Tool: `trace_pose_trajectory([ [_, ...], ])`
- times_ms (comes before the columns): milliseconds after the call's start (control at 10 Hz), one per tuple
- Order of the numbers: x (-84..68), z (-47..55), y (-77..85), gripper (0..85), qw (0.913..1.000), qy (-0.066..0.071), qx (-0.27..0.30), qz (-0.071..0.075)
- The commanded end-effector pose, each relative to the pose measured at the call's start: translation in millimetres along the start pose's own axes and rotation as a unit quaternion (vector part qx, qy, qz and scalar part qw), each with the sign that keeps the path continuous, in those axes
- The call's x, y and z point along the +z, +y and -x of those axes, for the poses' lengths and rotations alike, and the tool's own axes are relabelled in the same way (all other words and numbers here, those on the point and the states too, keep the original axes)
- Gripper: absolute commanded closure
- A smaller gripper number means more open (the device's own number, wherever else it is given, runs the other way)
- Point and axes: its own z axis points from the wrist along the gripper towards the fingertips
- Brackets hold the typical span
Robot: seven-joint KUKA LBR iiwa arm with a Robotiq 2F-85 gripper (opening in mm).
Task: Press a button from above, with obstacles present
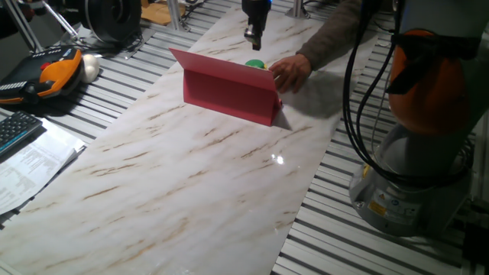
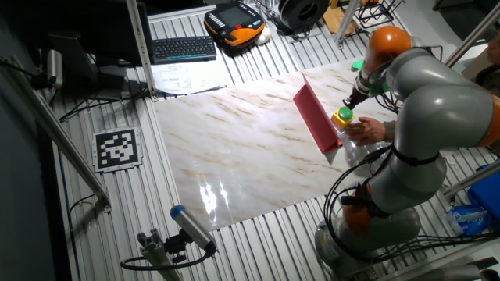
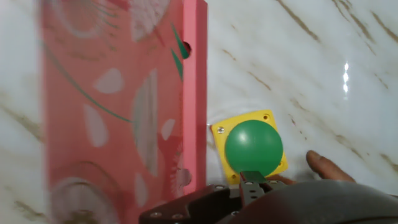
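Note:
The button, a green cap [image 3: 254, 148] on a yellow base [image 3: 219, 134], sits on the marble table just behind the red board [image 3: 124, 106]. It also shows in one fixed view [image 1: 255, 65] and in the other fixed view [image 2: 342, 117]. The board [image 1: 229, 95] stands tilted like a wall [image 2: 316, 117]. My gripper [image 1: 254, 34] hangs a short way above the button [image 2: 353, 100]. In the hand view a dark fingertip [image 3: 252, 180] shows at the cap's near edge. No view shows a gap or contact between the fingertips.
A person's hand [image 1: 290, 72] rests on the table right beside the button, with a finger [image 3: 320, 165] in the hand view. A keyboard [image 1: 19, 130], papers and an orange pendant [image 1: 57, 72] lie off the marble top [image 1: 191, 191].

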Motion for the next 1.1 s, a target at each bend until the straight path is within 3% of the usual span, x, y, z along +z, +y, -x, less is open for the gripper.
trace_pose_trajectory([
  [0,-45.7,1.8,4.6,85.0,0.9999,0.004,0.008,-0.006],
  [100,-62.1,3.5,12.4,85.0,0.9997,0.009,0.018,-0.012],
  [300,-70.8,8.2,7.0,85.0,0.9993,0.019,0.028,0.016],
  [500,-71.5,9.0,5.4,85.0,0.9993,0.016,0.032,0.009],
  [600,-70.4,8.5,3.3,85.0,0.9995,0.015,0.026,-0.007],
  [800,-68.9,8.6,1.6,85.0,0.9997,0.011,0.014,-0.017],
  [900,-68.9,8.6,1.6,85.0,0.9998,0.005,-0.003,-0.018],
  [1000,-68.9,8.6,1.6,85.0,0.9999,0.002,-0.015,-0.007],
])
